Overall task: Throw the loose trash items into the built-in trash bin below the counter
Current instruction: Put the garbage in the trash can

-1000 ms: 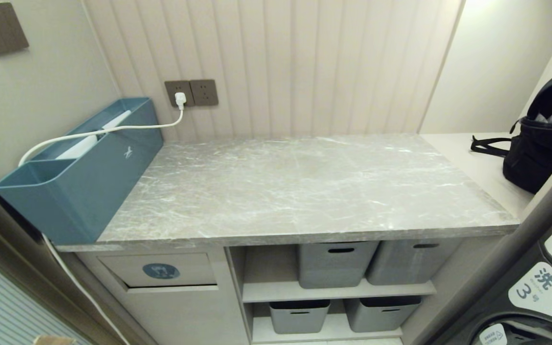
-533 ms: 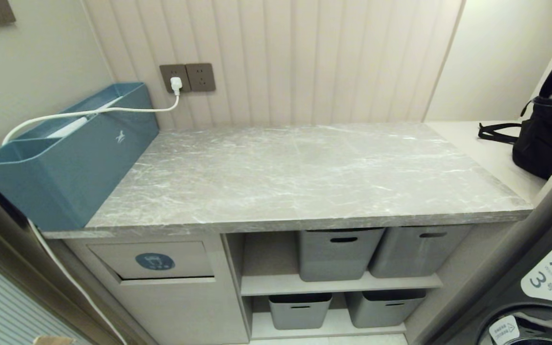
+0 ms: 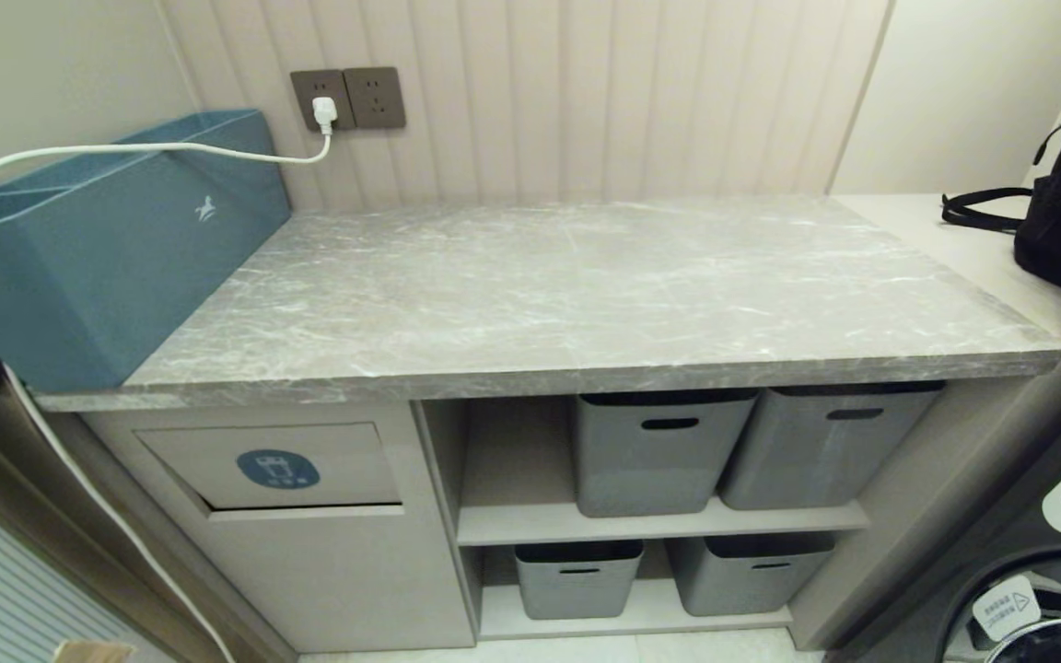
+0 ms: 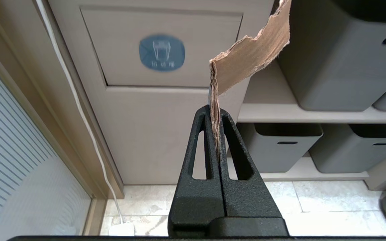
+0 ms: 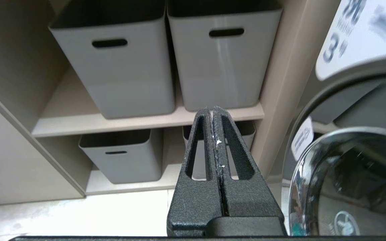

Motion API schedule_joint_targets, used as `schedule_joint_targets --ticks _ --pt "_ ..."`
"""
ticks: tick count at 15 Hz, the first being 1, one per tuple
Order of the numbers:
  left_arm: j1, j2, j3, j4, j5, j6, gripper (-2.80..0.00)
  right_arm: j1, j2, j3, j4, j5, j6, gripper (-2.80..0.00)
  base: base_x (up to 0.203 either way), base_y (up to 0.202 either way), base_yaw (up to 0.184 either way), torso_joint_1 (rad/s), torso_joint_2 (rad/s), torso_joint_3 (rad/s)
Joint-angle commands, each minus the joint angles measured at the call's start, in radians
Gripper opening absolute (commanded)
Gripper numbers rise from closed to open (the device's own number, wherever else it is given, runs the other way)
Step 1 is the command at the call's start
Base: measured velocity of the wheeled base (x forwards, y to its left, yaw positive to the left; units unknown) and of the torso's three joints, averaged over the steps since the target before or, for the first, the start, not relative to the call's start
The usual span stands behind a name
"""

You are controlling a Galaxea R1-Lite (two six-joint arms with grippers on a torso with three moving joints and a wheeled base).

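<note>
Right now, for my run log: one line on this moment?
left gripper: shut on cardboard scrap | bin flap: closed | right gripper: shut on thin shiny scrap

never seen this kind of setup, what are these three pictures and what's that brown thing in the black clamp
It is a two-armed robot seen through its own cameras. The head view looks down on the counter, bearing a teal-blue box, with the built-in trash bin below.

The other two pictures come from cameras behind each wrist. The black clamps are its grippers. The left gripper is shut on a cardboard scrap, facing the bin's flap. The right gripper is shut on a thin shiny scrap, before grey tubs on shelves.
</note>
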Motion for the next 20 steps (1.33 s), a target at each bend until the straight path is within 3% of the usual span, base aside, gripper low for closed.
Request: schedule_joint_targets --ticks 1,16,20 --pt "0.000 0.002 0.001 0.000 0.000 0.000 -2.80 0.000 0.002 0.000 0.000 0.000 0.000 -2.80 0.000 0.000 0.000 -0.222 0.52 0.292" --pt "0.000 0.002 -0.001 0.000 0.000 -0.005 -2.80 0.000 0.000 0.002 0.000 0.000 0.002 -2.80 0.000 0.000 0.000 -0.181 0.47 0.289" --pt "0.000 0.002 0.001 0.000 -0.003 0.009 -2.80 0.000 0.000 0.000 0.000 0.000 0.002 -2.80 0.000 0.000 0.000 -0.038 0.12 0.082"
